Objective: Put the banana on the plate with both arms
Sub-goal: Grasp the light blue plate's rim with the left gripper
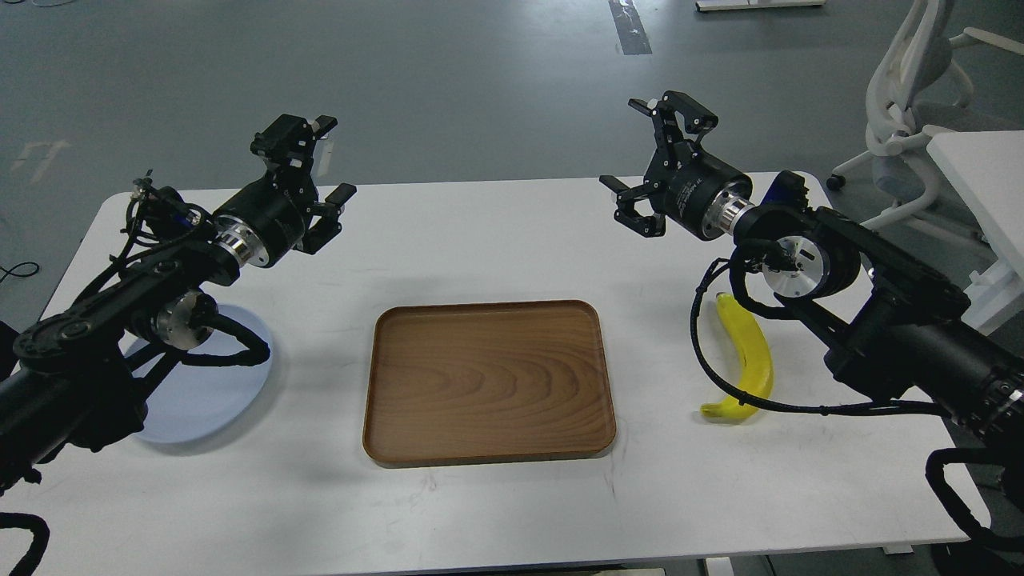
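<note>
The yellow banana (748, 358) lies on the white table at the right, partly crossed by my right arm's black cable. The pale blue plate (204, 392) lies at the left, partly hidden under my left arm. My left gripper (314, 168) is open and empty, raised above the table's far left, well beyond the plate. My right gripper (650, 156) is open and empty, raised above the table's far right, beyond and left of the banana.
A brown wooden tray (488, 382) lies in the middle of the white table (496, 232). A white office chair (912, 104) and a white desk corner (984, 176) stand beyond the table's right end. Grey floor lies behind.
</note>
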Controlling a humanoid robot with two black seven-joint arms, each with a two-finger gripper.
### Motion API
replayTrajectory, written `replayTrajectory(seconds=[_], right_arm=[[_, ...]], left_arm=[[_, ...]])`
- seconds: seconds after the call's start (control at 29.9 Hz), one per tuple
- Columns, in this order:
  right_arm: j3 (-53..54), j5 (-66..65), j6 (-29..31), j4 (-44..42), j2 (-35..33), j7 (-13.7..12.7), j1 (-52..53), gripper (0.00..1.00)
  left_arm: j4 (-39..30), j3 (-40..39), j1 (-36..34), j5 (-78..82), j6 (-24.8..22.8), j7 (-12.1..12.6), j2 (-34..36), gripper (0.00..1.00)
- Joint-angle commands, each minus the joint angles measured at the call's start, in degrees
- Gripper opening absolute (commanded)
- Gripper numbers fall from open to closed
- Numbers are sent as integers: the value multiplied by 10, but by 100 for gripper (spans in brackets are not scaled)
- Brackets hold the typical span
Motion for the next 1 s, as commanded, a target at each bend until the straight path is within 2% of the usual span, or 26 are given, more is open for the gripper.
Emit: replayTrajectory(seconds=[0.0, 0.07, 0.1, 0.23, 0.37, 0.6, 0.97], right_arm=[[1, 0, 0, -2, 0, 1, -1, 99], [3, 0, -1, -2, 0, 1, -1, 99], [4, -1, -1, -2, 0, 1, -2, 99], [5, -1, -1, -3, -1, 1, -4, 99], [4, 0, -1, -3, -1, 1, -5, 99], [3, -1, -4, -4, 0, 1, -6, 99], [1, -1, -4, -4, -4, 1, -6, 99]], left_arm=[[-52, 28, 14, 325, 107, -9, 69, 98], [-72, 61, 23, 378, 122, -8, 109, 98], [-87, 104, 28, 411, 138, -8, 145, 98], [-92, 249, 32, 443, 246, -8, 240, 98], [-72, 310, 35, 425, 263, -7, 276, 98], [-2, 316, 89, 381, 265, -19, 279, 97], [52, 316, 147, 328, 264, -25, 249, 97]])
